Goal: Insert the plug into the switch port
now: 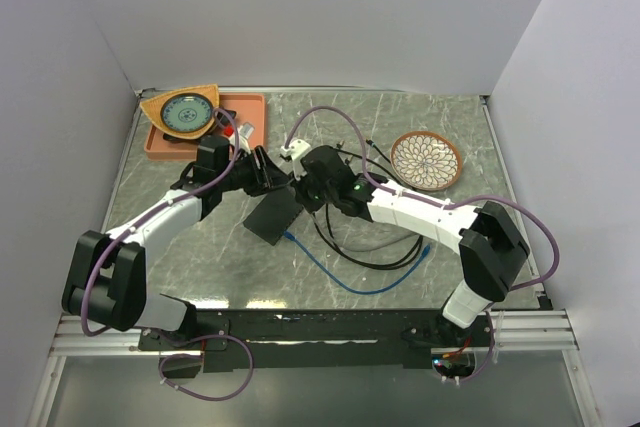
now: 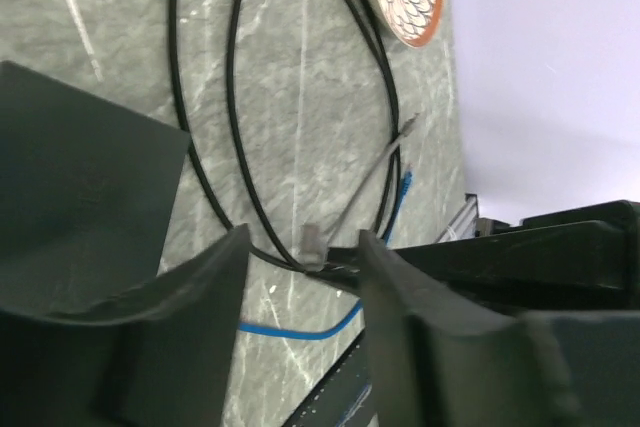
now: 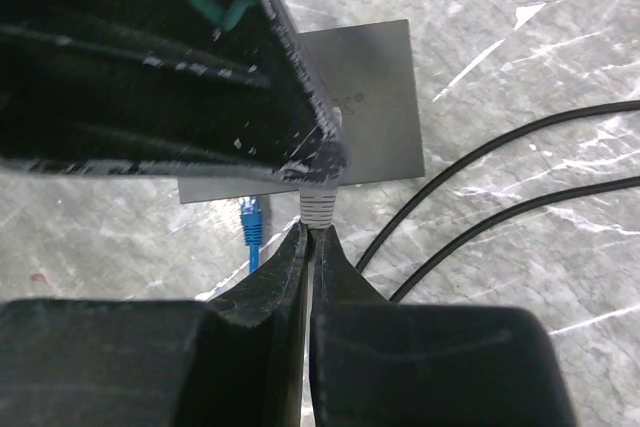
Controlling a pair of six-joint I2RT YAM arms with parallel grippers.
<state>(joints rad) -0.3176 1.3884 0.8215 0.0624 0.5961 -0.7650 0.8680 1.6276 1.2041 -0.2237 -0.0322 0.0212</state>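
A pale grey plug (image 3: 318, 204) on a thin cable pokes out just past my right gripper (image 3: 310, 231), which is shut on it right behind its boot. The plug's tip is hidden behind a black finger (image 3: 250, 97) of my left gripper (image 2: 303, 245). That left gripper is open, and the plug (image 2: 313, 242) shows in the gap between its fingers. Both grippers meet above the flat black switch box (image 1: 272, 215), the left gripper (image 1: 272, 173) beside the right gripper (image 1: 300, 185). The box (image 3: 370, 97) lies below the plug. I cannot make out the switch port.
A blue cable (image 1: 335, 272) with a blue plug (image 3: 250, 219) lies by the box's near edge. Black cables (image 1: 380, 252) loop to the right. A patterned plate (image 1: 426, 160) sits at the back right. An orange tray (image 1: 250, 107) holding a bowl (image 1: 185, 113) sits at the back left.
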